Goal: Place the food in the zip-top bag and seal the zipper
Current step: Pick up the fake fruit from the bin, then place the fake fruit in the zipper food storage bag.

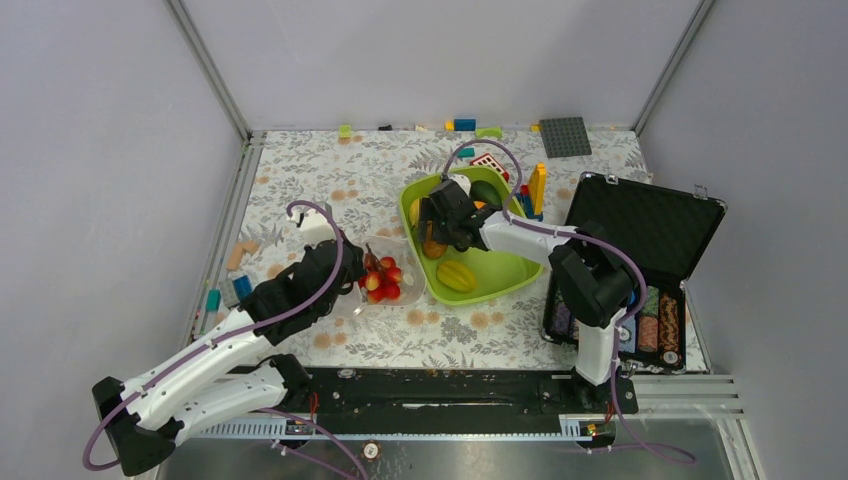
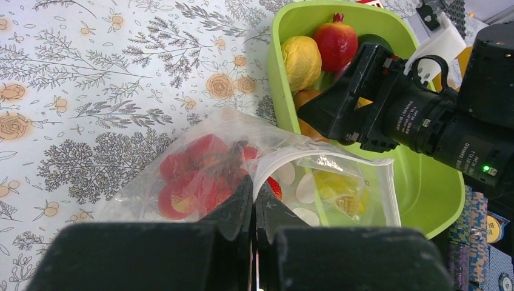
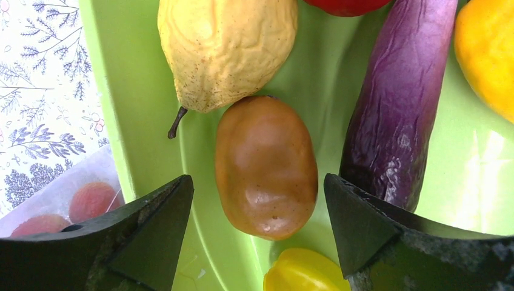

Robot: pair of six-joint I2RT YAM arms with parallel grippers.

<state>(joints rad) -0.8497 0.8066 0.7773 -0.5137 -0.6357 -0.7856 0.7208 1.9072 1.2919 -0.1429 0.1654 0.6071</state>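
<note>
The clear zip-top bag (image 1: 392,262) lies left of the lime-green tray (image 1: 500,272), with a red grape bunch (image 2: 194,179) inside it. My left gripper (image 2: 253,193) is shut on the bag's mouth edge, next to the whitish zipper strip (image 2: 315,156), and the mouth stands open toward the tray. My right gripper (image 3: 258,177) hangs open inside the tray (image 3: 151,91), one finger on each side of the brown kiwi (image 3: 267,167), touching nothing. Around it lie a yellow pear (image 3: 227,48), a purple eggplant (image 3: 400,103) and a yellow starfruit (image 3: 303,273).
An open black case (image 1: 645,225) with poker chips stands right of the tray. Coloured building blocks (image 1: 534,190) stand at the tray's far right corner. More blocks (image 1: 465,125) and a grey baseplate (image 1: 565,137) lie along the back, and a few blocks (image 1: 240,255) lie at the left edge.
</note>
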